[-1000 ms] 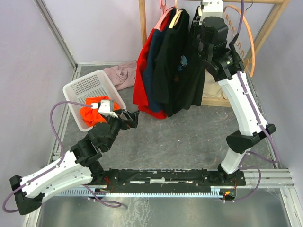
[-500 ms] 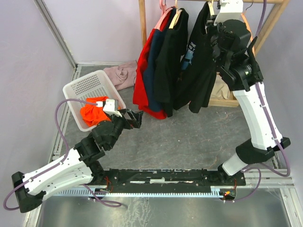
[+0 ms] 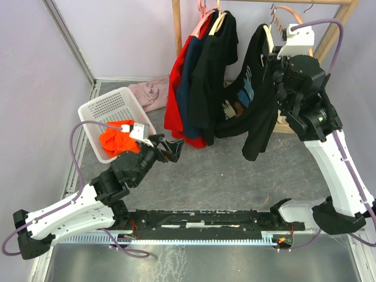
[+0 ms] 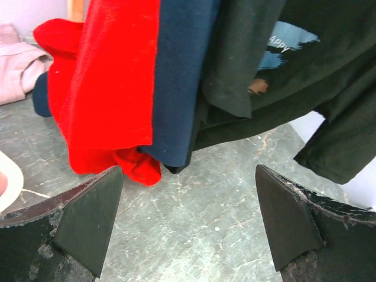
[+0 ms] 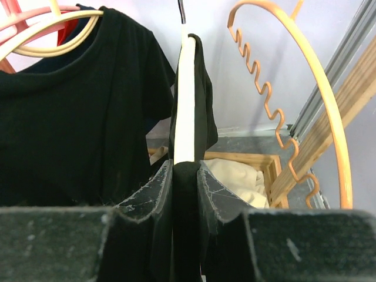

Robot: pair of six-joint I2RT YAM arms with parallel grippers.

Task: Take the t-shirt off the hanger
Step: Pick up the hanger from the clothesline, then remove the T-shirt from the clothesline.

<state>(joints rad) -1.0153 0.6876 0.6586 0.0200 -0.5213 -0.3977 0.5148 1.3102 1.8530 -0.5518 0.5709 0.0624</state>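
1. Top view, upper right: the black t-shirt (image 3: 258,106) hangs at the right gripper (image 3: 277,53), right of the other garments (image 3: 194,88).
2. Only the right wrist view shows those jaws clenched on the shirt and its cream hanger (image 5: 184,100).
3. Left wrist view, lower frame: the left gripper (image 4: 188,217) is spread wide.

1. Between the pinched fingers of the right gripper (image 5: 185,176), the lower parts of the white hanger (image 5: 184,106) and the black t-shirt (image 5: 201,100) draped over it are hidden.
2. Above those fingers, the hanger's hook runs off the top edge.
3. Ahead of the fingers of the left gripper (image 4: 188,205), the t-shirt's print is cut off; only "APPY" reads.
4. From above, the right fingertips cannot be made out against the black cloth.
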